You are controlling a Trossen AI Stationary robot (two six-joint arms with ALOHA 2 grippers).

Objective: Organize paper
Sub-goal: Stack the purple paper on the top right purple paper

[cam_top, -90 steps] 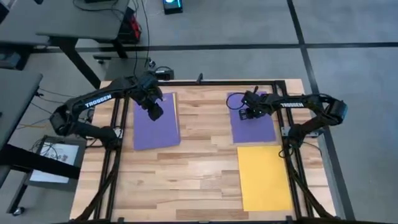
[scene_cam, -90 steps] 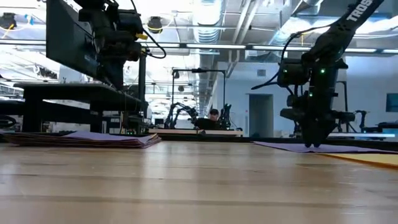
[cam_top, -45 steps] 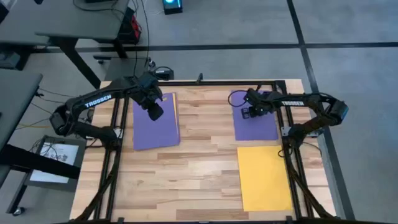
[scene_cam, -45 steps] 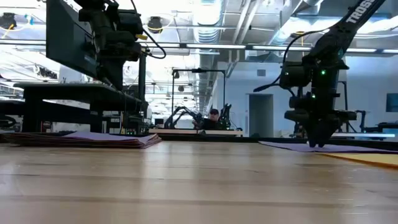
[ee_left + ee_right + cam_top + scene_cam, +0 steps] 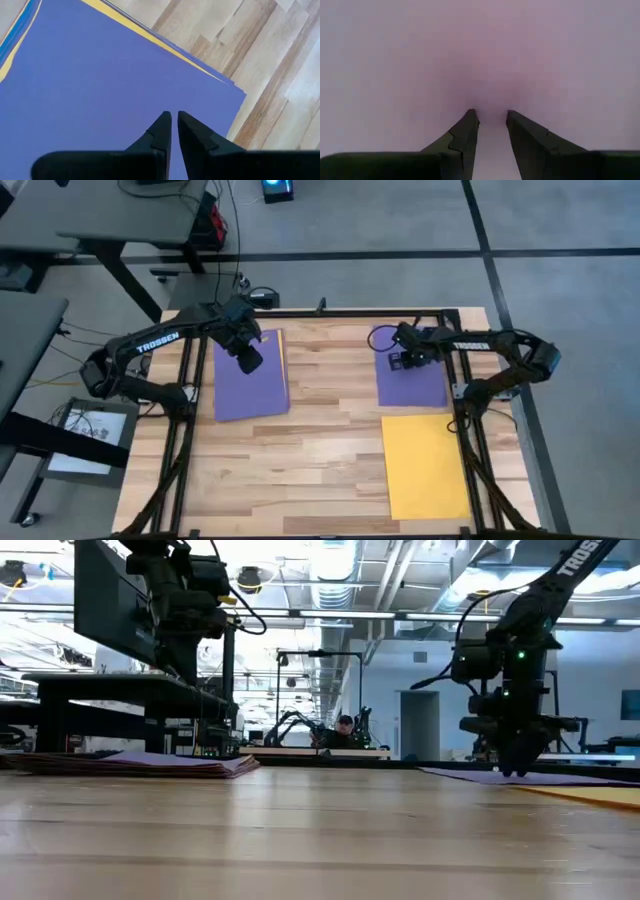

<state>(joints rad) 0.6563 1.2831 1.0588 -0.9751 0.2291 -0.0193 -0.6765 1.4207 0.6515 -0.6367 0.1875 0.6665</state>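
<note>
The right gripper [image 5: 409, 361], fingers slightly apart, presses down on a single flat purple paper sheet [image 5: 412, 381] above the yellow sheet [image 5: 426, 464], while the left gripper [image 5: 250, 360], fingers nearly closed, hovers over the purple-topped paper stack [image 5: 250, 377].

Grey desks [image 5: 130, 220] — distant person [image 5: 345, 726]

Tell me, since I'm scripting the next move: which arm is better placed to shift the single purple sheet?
Right. The right gripper is down on the single purple sheet, fingers slightly apart. The left gripper hangs above the paper stack across the table.
</note>
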